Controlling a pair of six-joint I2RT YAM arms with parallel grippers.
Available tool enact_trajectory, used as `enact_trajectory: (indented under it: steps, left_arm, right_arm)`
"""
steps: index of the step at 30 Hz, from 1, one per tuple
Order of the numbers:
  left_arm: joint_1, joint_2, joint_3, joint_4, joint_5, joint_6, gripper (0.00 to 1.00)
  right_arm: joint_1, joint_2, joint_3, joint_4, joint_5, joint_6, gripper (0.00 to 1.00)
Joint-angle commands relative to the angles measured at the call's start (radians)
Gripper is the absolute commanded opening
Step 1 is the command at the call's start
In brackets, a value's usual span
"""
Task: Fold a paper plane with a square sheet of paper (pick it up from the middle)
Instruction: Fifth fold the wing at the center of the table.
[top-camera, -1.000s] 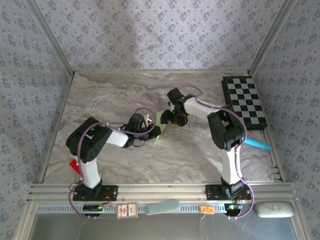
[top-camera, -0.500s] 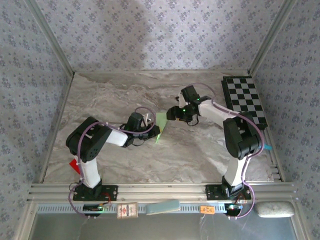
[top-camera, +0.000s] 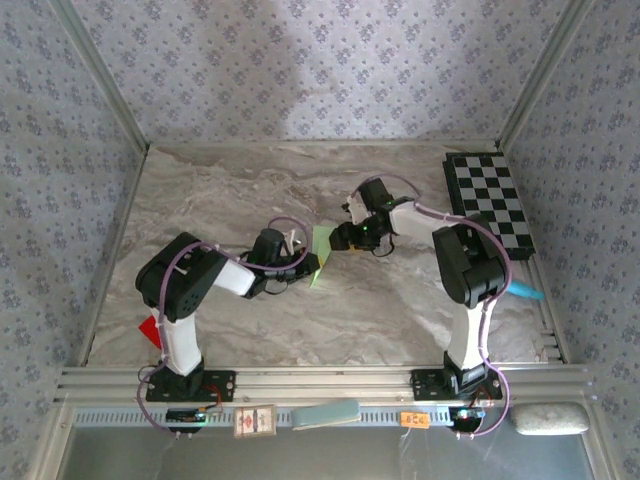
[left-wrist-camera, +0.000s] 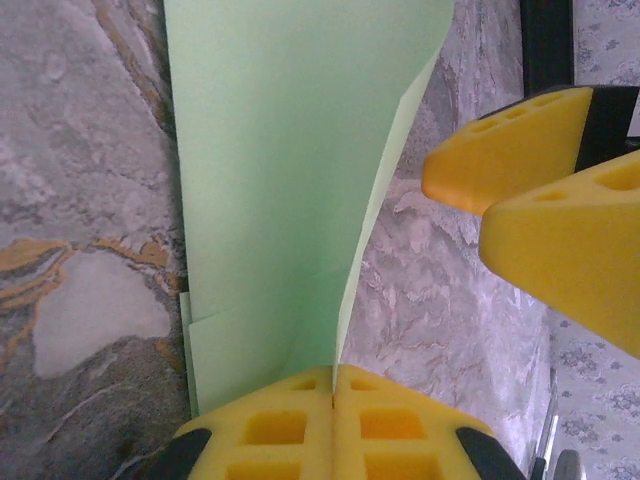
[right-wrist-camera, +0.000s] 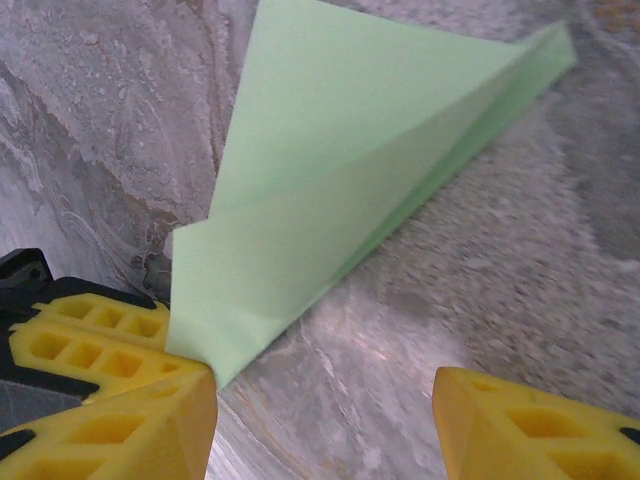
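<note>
Pale green folded paper plane (top-camera: 322, 256), narrow dart w/ centre crease, sits mid marble tabletop (top-camera: 220, 200), one end pinched by left gripper (left-wrist-camera: 333, 385), right gripper (right-wrist-camera: 325, 405) spread wide just beside it.

2 arms are rising from black bases on the aluminium rail (top-camera: 320, 378): the left arm (top-camera: 182, 345) and right arm (top-camera: 460, 335) are showing white links, black joints and looping lilac cables. Yellow, square-pocketed fingers (left-wrist-camera: 270, 430) are tipping the left gripper (left-wrist-camera: 332, 385) and right gripper (right-wrist-camera: 325, 405).
</note>
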Motion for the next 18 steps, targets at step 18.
enact_trajectory:
  steps: [18]
  left_arm:
    - [0.004,0.03,-0.021,0.077,0.013,-0.017,0.0]
  right_arm:
    - [0.058,0.112,0.127,-0.067,0.078,-0.007,0.61]
